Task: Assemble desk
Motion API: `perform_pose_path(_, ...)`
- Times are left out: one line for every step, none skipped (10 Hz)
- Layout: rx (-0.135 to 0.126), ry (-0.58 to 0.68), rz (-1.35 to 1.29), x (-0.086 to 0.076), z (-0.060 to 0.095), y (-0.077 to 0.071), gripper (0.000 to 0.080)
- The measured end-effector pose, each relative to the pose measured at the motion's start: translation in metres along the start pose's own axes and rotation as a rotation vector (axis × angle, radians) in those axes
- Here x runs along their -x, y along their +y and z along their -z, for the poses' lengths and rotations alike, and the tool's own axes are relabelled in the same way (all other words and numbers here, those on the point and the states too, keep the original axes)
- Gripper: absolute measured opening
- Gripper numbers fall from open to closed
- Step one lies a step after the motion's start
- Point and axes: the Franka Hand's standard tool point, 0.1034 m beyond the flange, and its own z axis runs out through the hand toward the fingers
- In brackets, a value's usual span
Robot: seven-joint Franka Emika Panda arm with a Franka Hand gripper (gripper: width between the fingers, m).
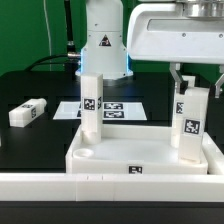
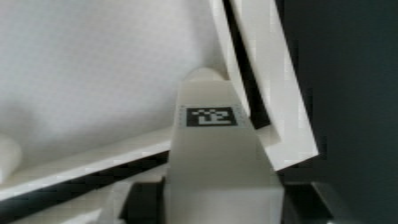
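The white desk panel lies flat near the table's front, rim up. One white tagged leg stands upright in its corner on the exterior view's left. A second tagged leg stands upright at the corner on the exterior view's right. My gripper comes down over the top of that second leg and is shut on it. In the wrist view this leg fills the gap between my dark fingers, with the panel beneath it. A third leg lies loose on the exterior view's left.
The marker board lies flat behind the panel, in front of the robot base. A long white rail edges the black table along the front. A green wall stands behind.
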Motion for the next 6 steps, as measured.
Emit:
perform_pose_path(-0.005,-0.004,-0.096,0.0005,-0.0003,0.0003,0.0287)
perform_pose_path(-0.005,-0.005,-0.188,0.0006,-0.0004,0.0003,0.0287)
perform_pose_path(-0.011,-0.009,-0.246,0.0005,-0.0005,0.0004,0.0287)
perform_pose_path(-0.021,-0.017,-0.352,0.0004,-0.0006,0.0006,0.0287)
perform_pose_path(-0.022,-0.019,-0.427,0.0,-0.0006,0.0009,0.0288)
perform_pose_path(-0.024,-0.022,-0.52,-0.0003,-0.0007,0.0012,0.0288)
